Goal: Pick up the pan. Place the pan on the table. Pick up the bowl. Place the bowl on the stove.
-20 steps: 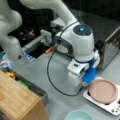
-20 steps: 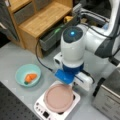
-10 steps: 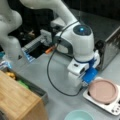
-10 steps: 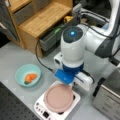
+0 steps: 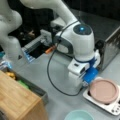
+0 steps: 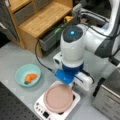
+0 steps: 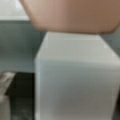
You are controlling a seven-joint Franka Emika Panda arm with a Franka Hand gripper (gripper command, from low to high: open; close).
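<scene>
On the stove the pan sits unlifted, gripper low at its handle, grasp not discernible; first step.

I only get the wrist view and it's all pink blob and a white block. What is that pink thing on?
Observer: It's the pan, and in both front views it sits on the stove.
Operator: Where's the bowl? I can't see it.
Observer: The bowl stands on the table, toward a front view's left of the stove, with an orange thing inside.
Operator: And my gripper?
Observer: The gripper is low at the pan's rim, visible in both front views.
</scene>
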